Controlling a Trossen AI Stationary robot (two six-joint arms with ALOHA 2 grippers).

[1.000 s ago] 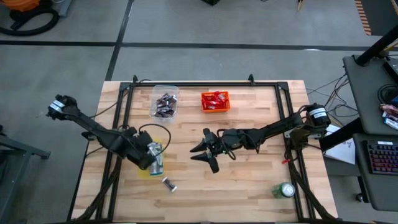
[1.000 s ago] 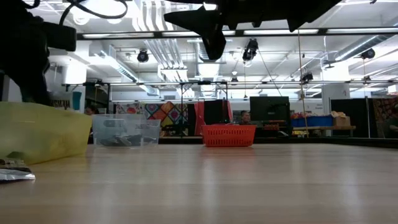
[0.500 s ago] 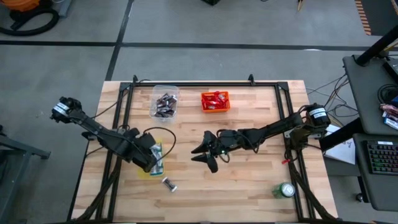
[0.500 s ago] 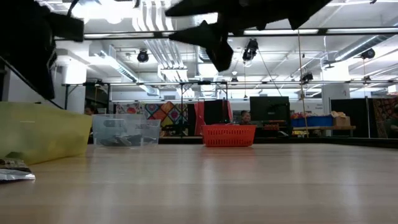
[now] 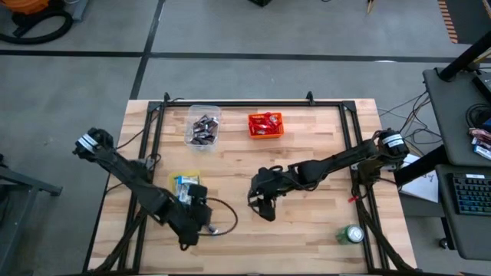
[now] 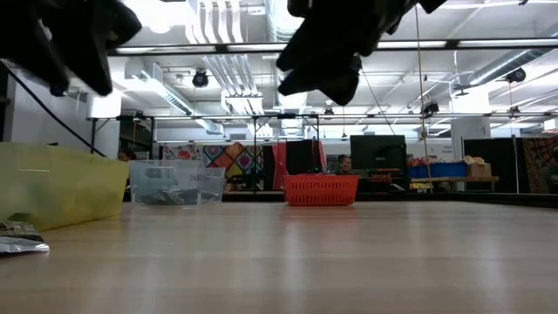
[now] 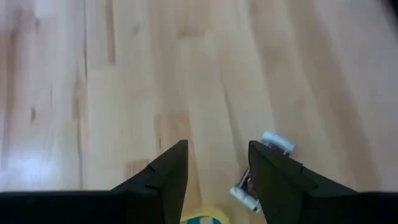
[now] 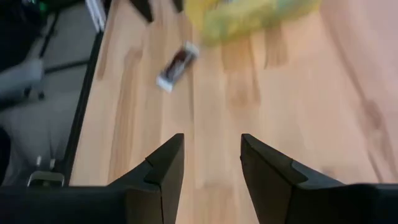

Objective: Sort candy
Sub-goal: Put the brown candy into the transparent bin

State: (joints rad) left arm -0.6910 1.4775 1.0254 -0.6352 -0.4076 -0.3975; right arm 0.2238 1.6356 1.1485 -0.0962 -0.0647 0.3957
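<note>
A dark brown and silver candy bar lies flat on the wooden table, just near of the yellow bin; it also shows in the right wrist view and the low view. My left gripper is open above the table beside this bar and touches nothing; in the high view it covers part of the bar. My right gripper is open and empty above the table's middle. The yellow bin holds blue-and-white candy.
A clear bin with dark candies and an orange-red basket with red candies stand at the far side. A green can stands near the front right corner. A black frame runs around the table.
My left gripper has gone from over the yellow bin toward the table's near edge and now hangs over the loose dark bar. My right gripper has moved a little toward the near edge and tipped to point more downward. The bar has stayed in place.
</note>
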